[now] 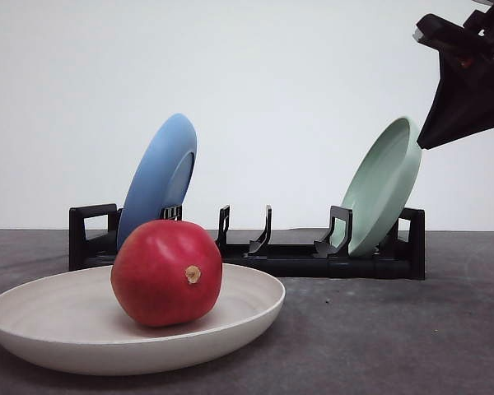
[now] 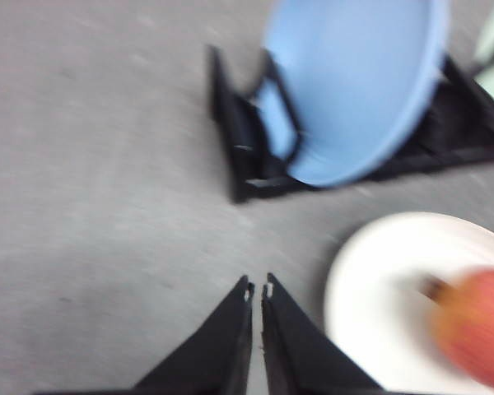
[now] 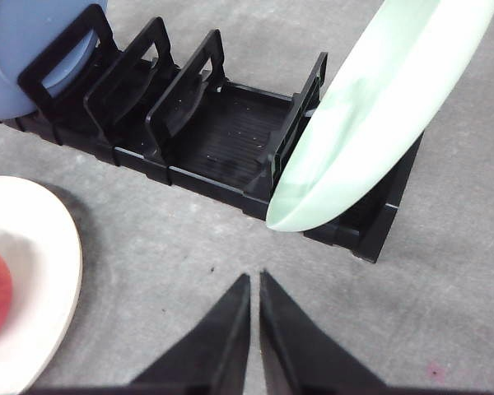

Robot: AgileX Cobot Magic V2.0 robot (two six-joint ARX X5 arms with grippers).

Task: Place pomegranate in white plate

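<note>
Grey surface (image 1: 445,329): pomegranate (image 1: 166,272) sits in white plate (image 1: 33,317), apparently placed. Left gripper (image 2: 257,294) and right gripper (image 3: 254,284) both closed, empty. Remaining step: retract arms high, clear of the rack (image 1: 296,251) and green plate (image 1: 383,185).

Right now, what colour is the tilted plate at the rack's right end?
Pale green plate, leaning in the black slotted rack; clearest in the front view.
</note>
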